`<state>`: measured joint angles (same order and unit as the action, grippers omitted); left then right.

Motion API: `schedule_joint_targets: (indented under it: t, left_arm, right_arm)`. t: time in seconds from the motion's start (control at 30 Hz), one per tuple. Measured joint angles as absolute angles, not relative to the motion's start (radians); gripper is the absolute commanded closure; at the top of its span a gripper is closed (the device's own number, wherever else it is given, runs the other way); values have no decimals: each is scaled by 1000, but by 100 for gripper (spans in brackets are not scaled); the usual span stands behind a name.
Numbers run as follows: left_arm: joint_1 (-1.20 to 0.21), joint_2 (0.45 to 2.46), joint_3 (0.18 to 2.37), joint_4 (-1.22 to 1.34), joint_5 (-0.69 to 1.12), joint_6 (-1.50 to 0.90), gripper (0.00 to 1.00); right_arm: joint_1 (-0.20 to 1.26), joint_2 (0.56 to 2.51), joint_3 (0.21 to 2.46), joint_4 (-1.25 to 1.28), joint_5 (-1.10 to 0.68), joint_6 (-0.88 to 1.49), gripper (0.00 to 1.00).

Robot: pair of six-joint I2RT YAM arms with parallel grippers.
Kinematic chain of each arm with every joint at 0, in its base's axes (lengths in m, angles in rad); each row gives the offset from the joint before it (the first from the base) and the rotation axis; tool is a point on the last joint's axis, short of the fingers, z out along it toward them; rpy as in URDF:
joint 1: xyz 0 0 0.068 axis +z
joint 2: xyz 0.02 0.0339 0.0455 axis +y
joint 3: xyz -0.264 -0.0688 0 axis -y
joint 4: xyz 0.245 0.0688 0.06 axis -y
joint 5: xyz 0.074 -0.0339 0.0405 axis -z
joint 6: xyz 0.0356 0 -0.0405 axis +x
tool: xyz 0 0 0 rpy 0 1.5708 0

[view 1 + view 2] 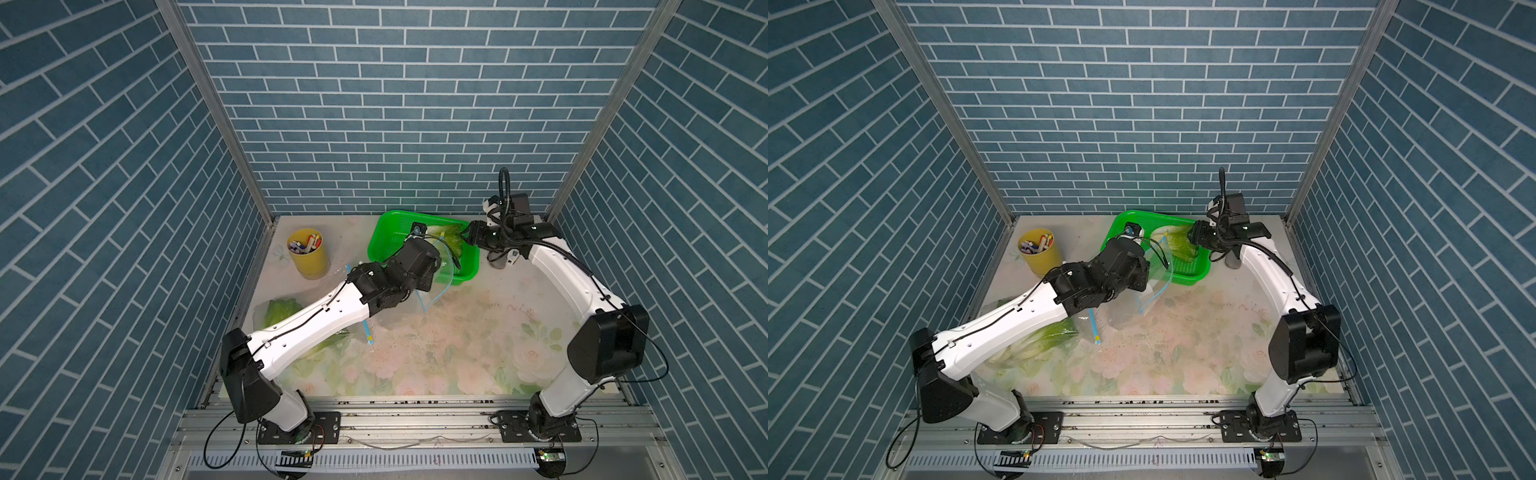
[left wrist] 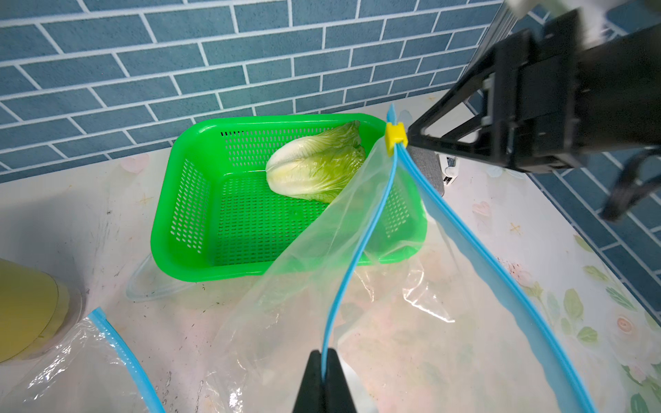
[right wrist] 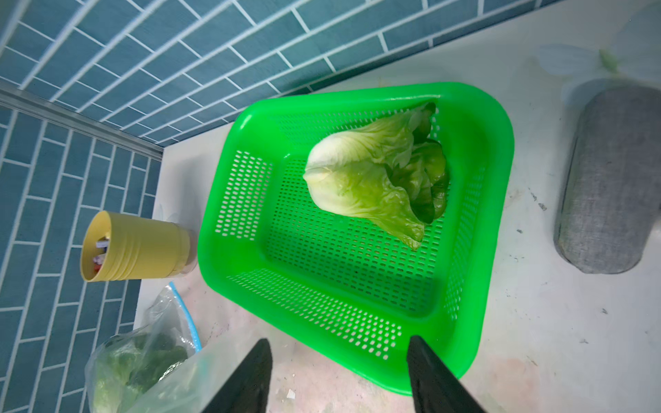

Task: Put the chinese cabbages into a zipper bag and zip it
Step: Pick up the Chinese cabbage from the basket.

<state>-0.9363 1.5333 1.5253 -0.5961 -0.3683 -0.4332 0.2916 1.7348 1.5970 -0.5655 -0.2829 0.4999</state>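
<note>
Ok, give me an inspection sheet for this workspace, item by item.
Surface: floral table, dark specks.
Job's things: one cabbage in green basket; open zipper bag; second bag holds greens.
Clutter: yellow pen cup; grey cylinder.
Grippers: left gripper shut on the bag's blue rim; right gripper open near basket.
Cables: black cable loop above right wrist.
Surroundings: blue brick walls.

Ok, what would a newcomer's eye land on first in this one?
The bright green basket at the back of the table, with one pale chinese cabbage lying in it. Next, the clear zipper bag held open before it, its blue zip edge pinched in the shut left pincer, while the open right pincer hovers by the basket. A second bag with greens lies under the left arm.
</note>
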Motion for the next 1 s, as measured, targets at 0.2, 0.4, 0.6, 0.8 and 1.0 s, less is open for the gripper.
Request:
schedule_joint_targets:
  t: [0.2, 0.4, 0.6, 0.8, 1.0]
  left_arm:
    - [-933, 1533, 1525, -596, -360, -433, 100]
    - [-930, 1533, 1525, -596, -356, -433, 100]
    - [-927, 1533, 1526, -596, -357, -434, 100]
    - [-927, 1533, 1526, -596, -358, -435, 100]
    - [-927, 1533, 1526, -596, -359, -439, 100]
  right_arm:
    - [253, 1885, 1686, -537, -314, 502, 32]
    - [220, 2019, 1807, -534, -356, 517, 29]
    - [210, 2135, 1908, -556, -390, 520, 28]
    - [211, 2210, 1966, -574, -426, 520, 28]
    - [215, 2273, 2004, -599, -442, 532, 28]
